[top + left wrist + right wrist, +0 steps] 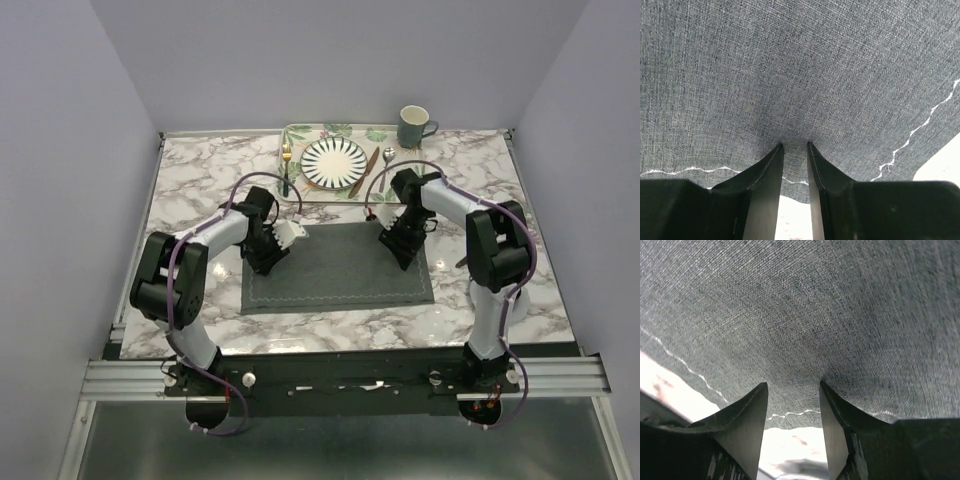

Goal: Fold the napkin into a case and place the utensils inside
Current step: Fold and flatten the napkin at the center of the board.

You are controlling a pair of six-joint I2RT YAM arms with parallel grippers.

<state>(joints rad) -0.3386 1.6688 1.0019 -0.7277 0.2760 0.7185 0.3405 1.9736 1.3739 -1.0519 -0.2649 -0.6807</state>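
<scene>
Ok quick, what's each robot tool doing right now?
Left tool: partly open, over the dark grey cloth napkin.
Right tool: open, fingers over the same napkin.

Both arms reach in from the bottom corners of the top view, elbows flared outward, wrists bent down toward mid-frame. My left arm (215,235) sets the left gripper (268,250) low, left of centre; its fingers (765,175) stand a narrow slit apart, and I cannot tell if they pinch anything. My right arm (470,215) holds the right gripper (400,245) right of centre, fingers (747,410) clearly parted.
</scene>
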